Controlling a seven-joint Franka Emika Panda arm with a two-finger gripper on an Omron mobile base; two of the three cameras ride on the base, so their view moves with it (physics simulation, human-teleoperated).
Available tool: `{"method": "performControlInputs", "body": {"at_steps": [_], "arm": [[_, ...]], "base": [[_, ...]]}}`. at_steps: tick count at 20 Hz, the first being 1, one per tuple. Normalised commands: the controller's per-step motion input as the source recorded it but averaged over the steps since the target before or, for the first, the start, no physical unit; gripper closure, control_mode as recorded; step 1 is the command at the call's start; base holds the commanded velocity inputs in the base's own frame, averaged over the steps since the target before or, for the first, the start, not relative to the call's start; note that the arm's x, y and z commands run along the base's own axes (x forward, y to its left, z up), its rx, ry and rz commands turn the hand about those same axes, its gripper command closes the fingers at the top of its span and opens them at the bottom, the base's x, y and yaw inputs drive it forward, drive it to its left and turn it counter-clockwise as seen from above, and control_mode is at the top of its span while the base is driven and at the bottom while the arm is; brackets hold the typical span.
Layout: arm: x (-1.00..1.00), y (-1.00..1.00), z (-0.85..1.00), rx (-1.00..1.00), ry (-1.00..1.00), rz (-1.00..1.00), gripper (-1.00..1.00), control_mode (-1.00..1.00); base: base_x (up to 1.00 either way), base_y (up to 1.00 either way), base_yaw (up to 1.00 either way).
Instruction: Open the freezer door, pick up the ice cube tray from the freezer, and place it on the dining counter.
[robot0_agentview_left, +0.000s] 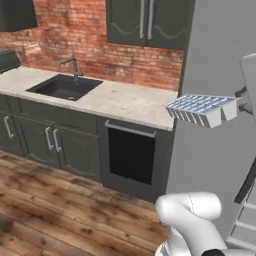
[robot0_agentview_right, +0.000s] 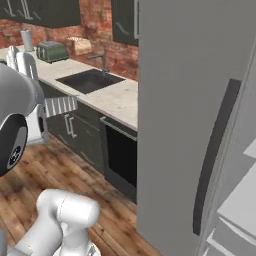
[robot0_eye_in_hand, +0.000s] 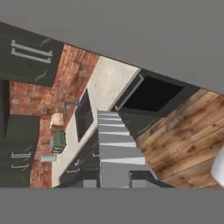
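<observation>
Currently gripper (robot0_eye_in_hand: 113, 183) jaws pinched on one short end of the ice cube tray (robot0_agentview_left: 202, 110), carried in mid-air, clear of the freezer door (robot0_agentview_right: 185, 110) and above the wooden floor (robot0_agentview_left: 60, 200). Judged light, stiff, smooth plastic; thin rim likely slippery, so end grip prone to pivoting under a swing. Better taken firmly on the end wall, kept level. Long axis running straight away from the hand, compartments up, far end pointing toward the oven (robot0_agentview_left: 132, 157) and the speckled surface (robot0_agentview_left: 125, 102) by the sink (robot0_agentview_left: 65, 87).
</observation>
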Motion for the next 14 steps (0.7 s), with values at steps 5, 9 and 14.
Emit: {"method": "performControlInputs", "body": {"at_steps": [5,9,14], "arm": [[0.0,0.0,0.0,0.0,0.0,0.0,1.0,1.0],[0.0,0.0,0.0,0.0,0.0,0.0,1.0,1.0],[0.0,0.0,0.0,0.0,0.0,0.0,1.0,1.0]], "base": [[-0.05,0.32,0.49],[-0.01,0.32,0.49],[0.0,0.36,0.48]]}}
